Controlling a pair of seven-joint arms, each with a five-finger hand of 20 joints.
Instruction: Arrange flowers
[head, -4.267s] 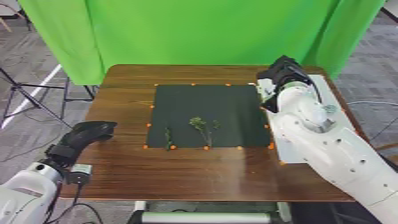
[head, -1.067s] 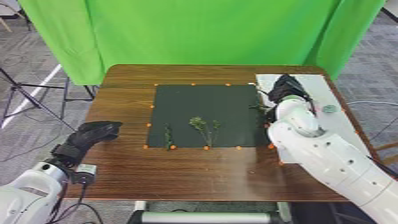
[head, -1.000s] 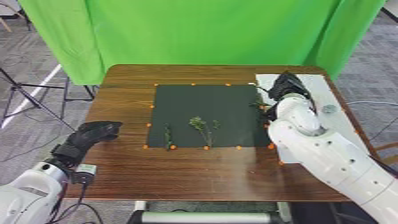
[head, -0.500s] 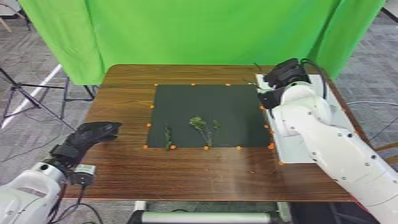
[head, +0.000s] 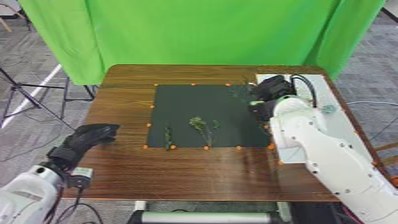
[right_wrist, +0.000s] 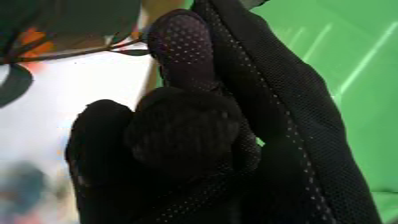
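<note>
Nearest, in the head view, a pale bar (head: 204, 218) runs below the near edge of the brown wooden table (head: 178, 175). The left hand (head: 93, 135) is above the table's left side, its fingers loosely relaxed and holding nothing. Farther in, toward the middle, lies a dark mat (head: 200, 100) with small orange markers (head: 173, 147) set around its edge. On its near part lie two of the task's plants: a narrow green sprig (head: 168, 137) at the left and, to the right of it, a branching sprig (head: 202, 126) with a leafy head. Along the table's right side lies a white sheet (head: 289, 155), with a small pale green thing (head: 329, 108) on it.

The right hand (head: 271, 91) is farther off, over the mat's right edge and the sheet. In the right wrist view its fingers (right_wrist: 182, 40) are bent round a leafy stem (right_wrist: 84, 51). Behind the table hangs a bright green curtain (head: 204, 35).
</note>
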